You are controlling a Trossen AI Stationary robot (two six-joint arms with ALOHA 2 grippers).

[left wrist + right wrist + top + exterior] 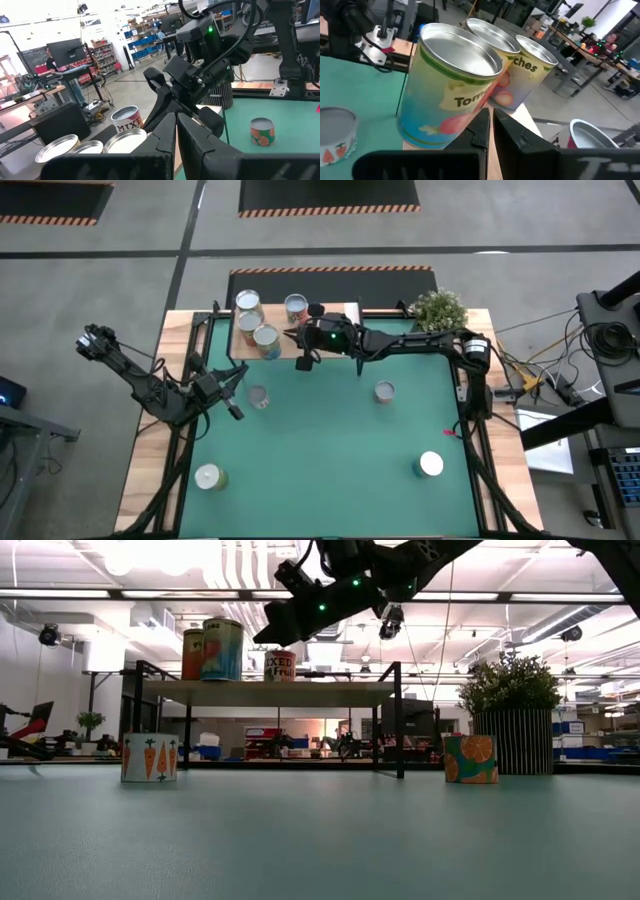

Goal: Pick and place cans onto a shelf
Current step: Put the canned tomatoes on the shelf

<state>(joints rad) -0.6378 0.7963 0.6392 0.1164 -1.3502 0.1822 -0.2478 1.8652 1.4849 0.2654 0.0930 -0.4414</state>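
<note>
The wooden shelf (335, 315) stands at the table's far edge, with several tall cans on its left part (266, 338), (296, 307); they also show in the low view (222, 648). Small cans stand on the green mat: a carrot-labelled one (259, 396), an orange-labelled one (384, 391), one at the near right (430, 465) and one at the near left (209, 477). My right gripper (302, 360) hangs shut and empty at the shelf's near edge, just right of the "Tomato" can (450, 95). My left gripper (236, 395) is shut and empty, left of the carrot can.
A potted plant (438, 308) stands at the far right corner beside the shelf. The shelf's black legs (399, 720) stand on the mat. My right arm (410, 342) stretches along the far side. Open mat (320, 450) lies in the middle.
</note>
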